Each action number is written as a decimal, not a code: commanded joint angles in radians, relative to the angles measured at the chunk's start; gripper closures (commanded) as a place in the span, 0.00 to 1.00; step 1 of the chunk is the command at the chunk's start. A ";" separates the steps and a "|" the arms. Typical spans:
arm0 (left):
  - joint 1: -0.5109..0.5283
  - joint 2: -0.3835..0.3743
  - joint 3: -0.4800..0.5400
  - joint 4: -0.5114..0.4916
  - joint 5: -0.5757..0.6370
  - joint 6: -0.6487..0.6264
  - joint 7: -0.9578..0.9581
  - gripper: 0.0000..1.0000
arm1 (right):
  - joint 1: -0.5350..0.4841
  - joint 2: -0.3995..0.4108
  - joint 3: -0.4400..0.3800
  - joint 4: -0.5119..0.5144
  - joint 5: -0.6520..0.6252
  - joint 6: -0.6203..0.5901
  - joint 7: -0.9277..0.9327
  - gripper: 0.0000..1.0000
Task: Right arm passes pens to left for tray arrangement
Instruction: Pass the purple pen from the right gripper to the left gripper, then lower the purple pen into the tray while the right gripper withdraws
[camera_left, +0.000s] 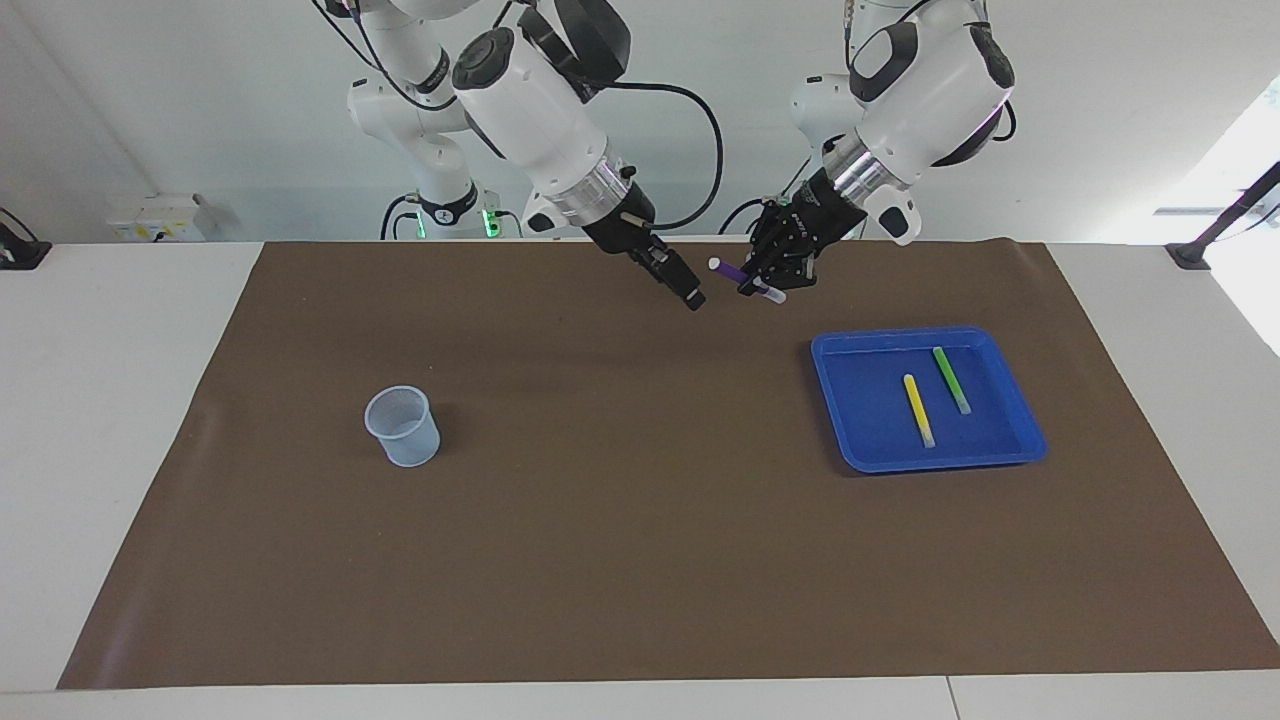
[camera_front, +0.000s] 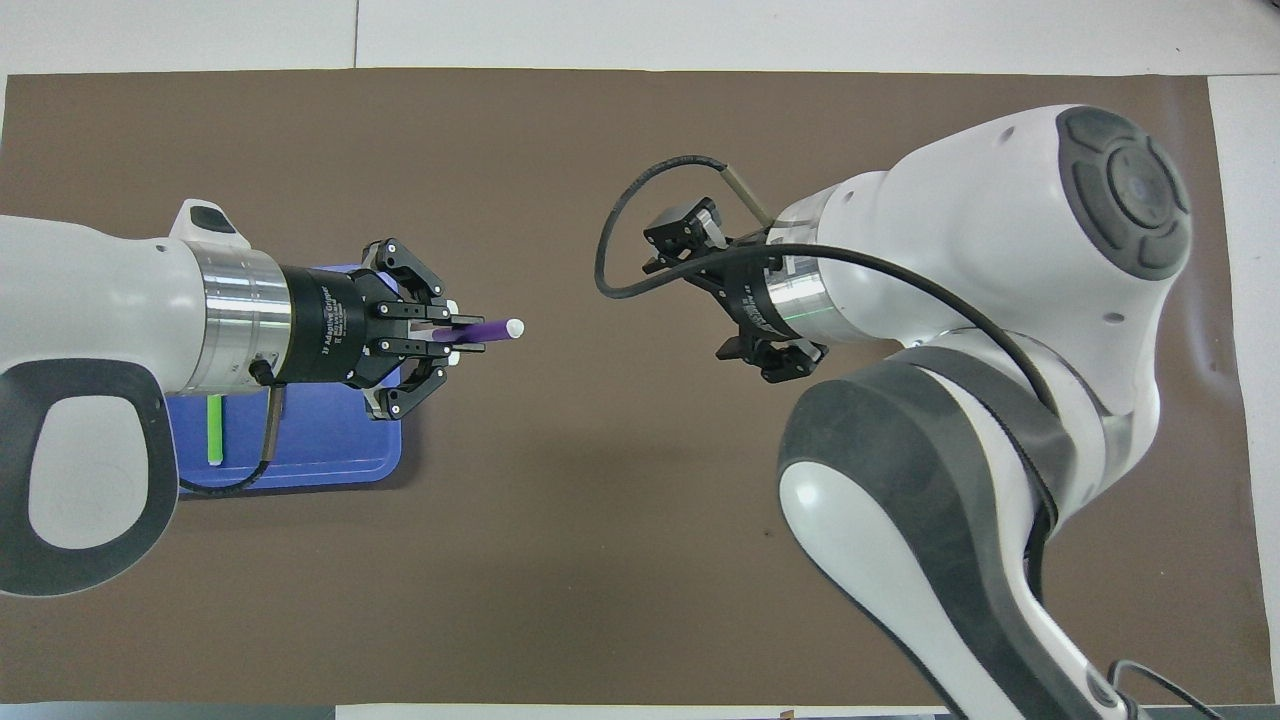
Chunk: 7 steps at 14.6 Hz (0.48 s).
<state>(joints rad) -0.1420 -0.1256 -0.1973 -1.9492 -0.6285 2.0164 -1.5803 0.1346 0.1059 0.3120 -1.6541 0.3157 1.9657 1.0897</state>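
My left gripper is shut on the purple pen, which hangs level over the brown mat with its pale end pointing at the right gripper. That right gripper is open over the mat, a short gap from the pen and holding nothing. The blue tray lies toward the left arm's end of the table. In it lie the yellow pen and the green pen, side by side. My left arm hides the yellow pen in the overhead view.
A pale blue mesh cup stands upright on the brown mat toward the right arm's end of the table. White table edges border the mat on all sides.
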 joint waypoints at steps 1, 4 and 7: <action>0.076 -0.066 0.001 -0.080 -0.005 -0.050 0.232 1.00 | -0.012 -0.067 -0.051 -0.087 -0.099 -0.051 -0.251 0.00; 0.157 -0.075 0.001 -0.115 0.064 -0.097 0.518 1.00 | -0.012 -0.087 -0.122 -0.117 -0.208 -0.088 -0.481 0.00; 0.229 -0.069 0.001 -0.151 0.111 -0.094 0.820 1.00 | -0.015 -0.095 -0.215 -0.122 -0.253 -0.091 -0.709 0.00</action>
<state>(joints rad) 0.0477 -0.1663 -0.1914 -2.0524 -0.5468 1.9290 -0.9337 0.1278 0.0409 0.1389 -1.7471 0.0888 1.8792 0.5081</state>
